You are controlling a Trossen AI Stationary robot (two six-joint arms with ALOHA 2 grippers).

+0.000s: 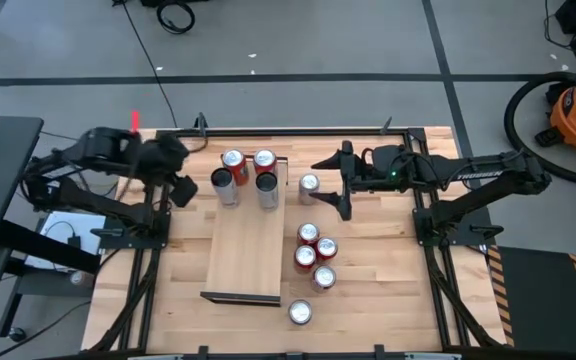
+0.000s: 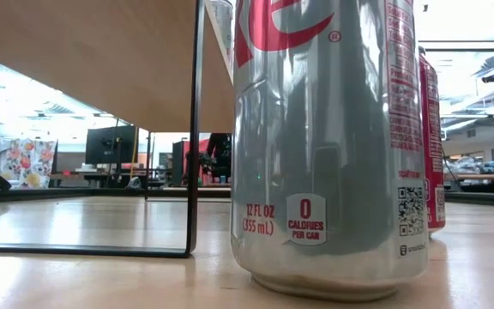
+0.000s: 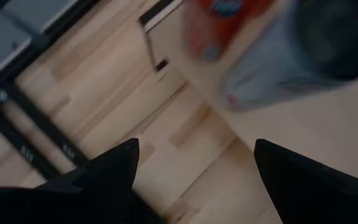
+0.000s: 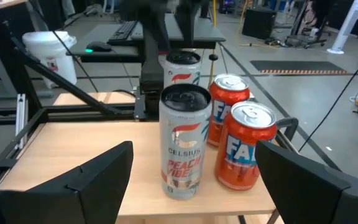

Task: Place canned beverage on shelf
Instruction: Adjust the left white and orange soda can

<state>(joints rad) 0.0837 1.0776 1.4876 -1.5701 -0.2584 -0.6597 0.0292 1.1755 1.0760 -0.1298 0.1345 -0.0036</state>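
On the shelf's (image 1: 245,255) far end you have four cans (image 1: 232,160); your left pincer (image 1: 181,189) hovers open beside them, your right pincer (image 1: 340,183) open near a loose silver can (image 1: 309,184) on the tabletop (image 1: 378,285).

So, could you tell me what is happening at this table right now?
A two-armed robot is stocking drink cans onto a wooden shelf standing on wire legs on the table. Four cans already stand at the shelf's far end. The right pincer is open beside a lone silver can just off the shelf, holding nothing. The left pincer is also open and empty, near the shelf's far left corner. Five more cans wait on the table to the right.
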